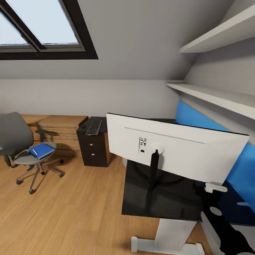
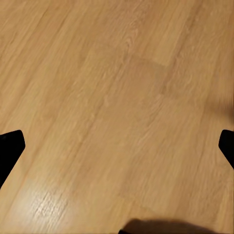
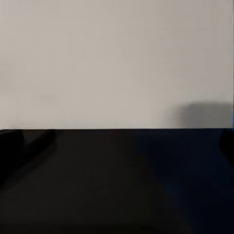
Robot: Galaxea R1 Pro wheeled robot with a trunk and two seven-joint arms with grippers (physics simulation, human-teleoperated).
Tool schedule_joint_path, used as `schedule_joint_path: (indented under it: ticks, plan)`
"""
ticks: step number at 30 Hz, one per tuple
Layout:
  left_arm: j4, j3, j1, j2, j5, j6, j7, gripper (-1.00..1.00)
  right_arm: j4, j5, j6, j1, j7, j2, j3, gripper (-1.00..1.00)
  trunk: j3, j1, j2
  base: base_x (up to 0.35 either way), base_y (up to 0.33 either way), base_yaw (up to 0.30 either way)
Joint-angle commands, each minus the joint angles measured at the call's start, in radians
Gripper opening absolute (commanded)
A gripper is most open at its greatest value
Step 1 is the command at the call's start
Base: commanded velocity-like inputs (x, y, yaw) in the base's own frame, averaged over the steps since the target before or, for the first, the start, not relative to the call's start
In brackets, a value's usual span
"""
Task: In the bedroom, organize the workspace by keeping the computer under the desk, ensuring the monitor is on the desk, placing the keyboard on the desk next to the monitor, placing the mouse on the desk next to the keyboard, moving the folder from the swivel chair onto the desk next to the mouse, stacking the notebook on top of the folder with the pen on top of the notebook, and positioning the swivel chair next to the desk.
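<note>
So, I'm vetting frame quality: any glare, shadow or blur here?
Head view: sharp, with wide-angle bending at the shelves. Left wrist view: a pale glare patch on the floor. Right wrist view: a soft grey shadow on the monitor, edges slightly blurred.

A: Monitor (image 1: 177, 152) back, white; bench (image 1: 141, 191) top, black; floor (image 1: 71, 212), light wood grain.

B: Confirmed. Swivel chair (image 1: 17, 141) grey, blue folder (image 1: 41, 150) on it. Keyboard (image 1: 94, 127) black.

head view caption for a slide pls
White monitor seen from behind on the black desk; keyboard on drawers, blue folder on swivel chair.
</note>
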Motion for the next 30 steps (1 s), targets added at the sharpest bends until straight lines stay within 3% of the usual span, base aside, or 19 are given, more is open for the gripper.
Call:
schedule_joint_path:
  ticks: [1, 30]
  plan:
    - [-0.001, -0.009, 0.0, 0.001, 0.002, -0.004, 0.008, 1.0, 0.0, -0.01, -0.011, -0.001, -0.002, -0.001, 0.003, 1.0, -0.001, 0.0, -0.001, 0.067, -0.002, 0.015]
    - [-0.001, -0.009, 0.0, 0.001, 0.002, 0.0, 0.01, 1.0, 0.003, -0.007, -0.049, -0.001, 0.005, -0.002, -0.001, 1.0, -0.001, 0.0, -0.001, 0.253, 0.0, 0.001]
